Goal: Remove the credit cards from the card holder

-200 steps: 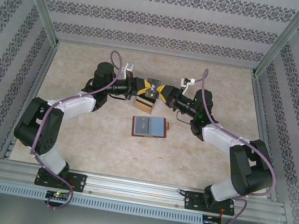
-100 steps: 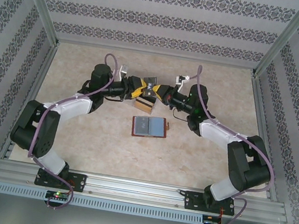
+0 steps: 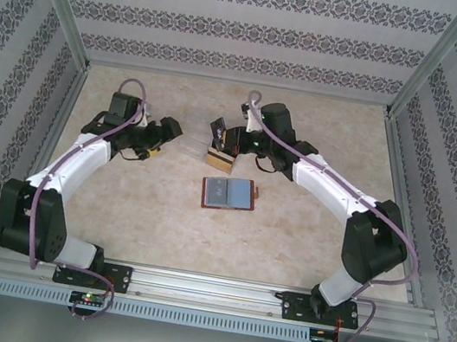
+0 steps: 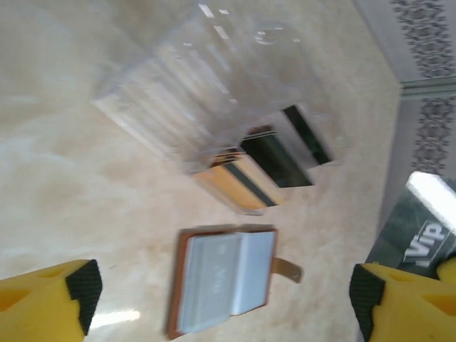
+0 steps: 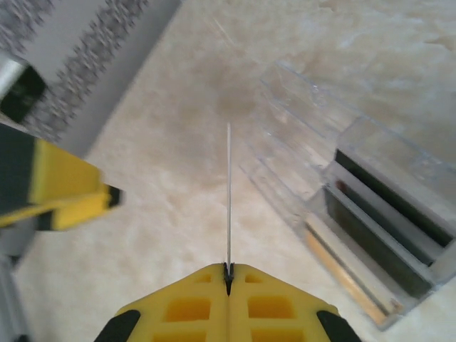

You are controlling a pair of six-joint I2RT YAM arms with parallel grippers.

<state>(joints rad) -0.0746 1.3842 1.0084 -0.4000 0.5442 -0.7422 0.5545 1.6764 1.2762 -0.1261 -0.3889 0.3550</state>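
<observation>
Left hand (image 3: 167, 132) has pulled away leftward from the card holder (image 4: 206, 78) and stands spread apart. Right hand (image 5: 228, 269) is clamped on one credit card (image 5: 228, 192), edge-on, just beside the holder, which holds three cards (image 4: 274, 160). One brown wallet (image 4: 224, 281) lies on the tabletop (image 3: 305, 237), nearer than both hands.

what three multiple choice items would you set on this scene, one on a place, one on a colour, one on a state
1. The wallet lies: A inside the holder; B on the table, on the near side of the holder; C on top of the holder.
2. The right pincer has fingers that are: A red; B yellow; C blue.
3. The right pincer is: A wide open; B shut on the wallet; C shut on a card.
Key: 1 B, the top view shows it flat on the table below the holder; 2 B, they show yellow in the wrist view; 3 C, a card stands edge-on between the closed fingers.
</observation>
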